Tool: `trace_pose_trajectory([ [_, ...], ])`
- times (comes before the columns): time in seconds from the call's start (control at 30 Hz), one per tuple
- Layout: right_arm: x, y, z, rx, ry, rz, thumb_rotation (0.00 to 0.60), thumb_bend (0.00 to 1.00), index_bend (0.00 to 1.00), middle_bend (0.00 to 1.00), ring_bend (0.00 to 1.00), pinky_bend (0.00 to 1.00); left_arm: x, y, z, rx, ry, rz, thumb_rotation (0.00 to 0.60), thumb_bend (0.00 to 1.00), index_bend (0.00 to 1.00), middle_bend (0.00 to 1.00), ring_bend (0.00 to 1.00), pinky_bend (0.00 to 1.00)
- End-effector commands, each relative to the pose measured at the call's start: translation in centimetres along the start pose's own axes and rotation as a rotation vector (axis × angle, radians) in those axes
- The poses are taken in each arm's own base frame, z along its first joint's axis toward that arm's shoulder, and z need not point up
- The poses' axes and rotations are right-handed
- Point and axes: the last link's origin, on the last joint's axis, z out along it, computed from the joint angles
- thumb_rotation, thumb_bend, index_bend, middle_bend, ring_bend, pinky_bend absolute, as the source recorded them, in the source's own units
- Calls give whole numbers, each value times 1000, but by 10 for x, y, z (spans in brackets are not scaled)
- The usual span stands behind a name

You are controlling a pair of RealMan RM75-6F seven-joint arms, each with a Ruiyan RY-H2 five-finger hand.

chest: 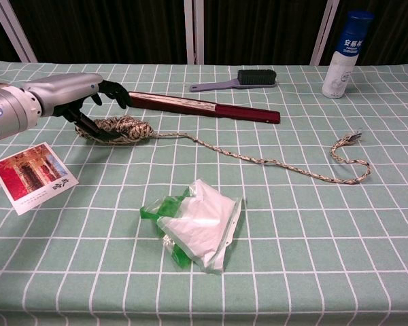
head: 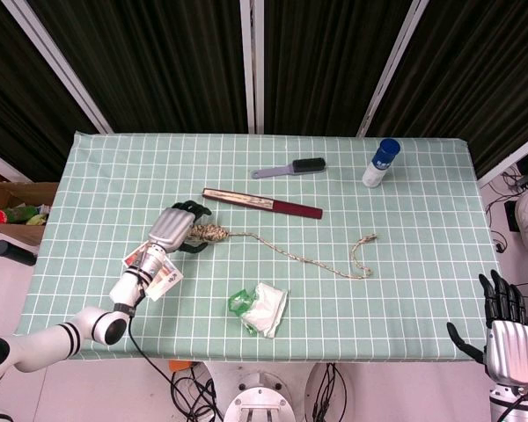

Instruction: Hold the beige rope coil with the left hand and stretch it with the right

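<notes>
Chest view: left hand (chest: 88,102) grips coil (chest: 119,128) at tabletop's (chest: 292,258) left. Right hand (head: 508,338), fingers apart, idles off the near-right edge; it must next reach the rope end (chest: 350,141).

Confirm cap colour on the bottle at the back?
Blue cap on a white bottle; clearest in the chest view.

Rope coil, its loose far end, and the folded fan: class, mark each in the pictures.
rope coil (chest: 122,127), chest view, on the bundled windings by the left hand.
rope's loose end (chest: 347,140), chest view, on the curled tip.
folded fan (head: 262,203), head view, on its middle.
</notes>
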Motion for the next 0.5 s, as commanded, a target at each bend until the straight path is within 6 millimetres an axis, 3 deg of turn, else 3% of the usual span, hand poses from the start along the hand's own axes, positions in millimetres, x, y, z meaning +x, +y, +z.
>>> trace_pose_trajectory([
  [0.03, 0, 0, 1, 1, 2, 2, 600, 183, 0, 0, 0, 0, -1, 0, 0, 2, -3, 1, 480, 245, 266, 265, 183, 243],
  [0.5, 1, 0, 1, -1, 10, 2, 600, 183, 0, 0, 0, 0, -5, -7, 3, 32, -23, 28, 482, 266, 329, 323, 230, 298],
])
